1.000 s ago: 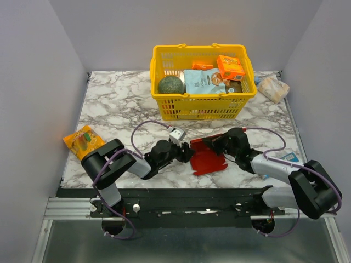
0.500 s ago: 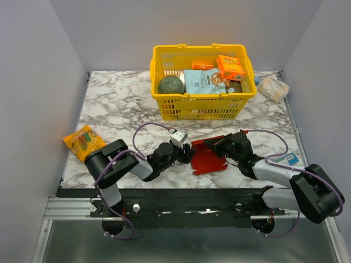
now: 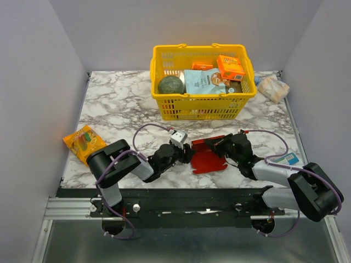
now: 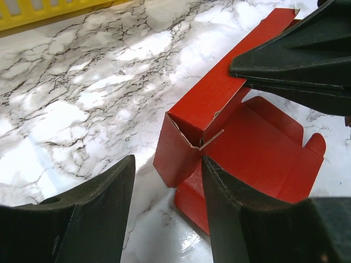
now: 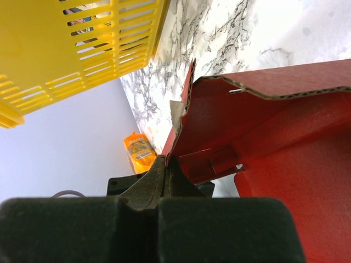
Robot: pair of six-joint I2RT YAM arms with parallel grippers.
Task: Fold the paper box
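The right gripper (image 5: 164,163) is clamped on a raised wall of the paper box (image 3: 208,159), which lies open near the middle of the desk's (image 3: 109,104) near edge, the left gripper (image 4: 167,161) just left of it with jaws apart, the yellow basket (image 3: 198,108) beyond.

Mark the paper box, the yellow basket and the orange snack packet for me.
paper box (image 3: 208,160): top external view, on its flat red base panel.
yellow basket (image 3: 200,107): top external view, on its near slotted wall.
orange snack packet (image 3: 83,140): top external view, middle of its printed face.
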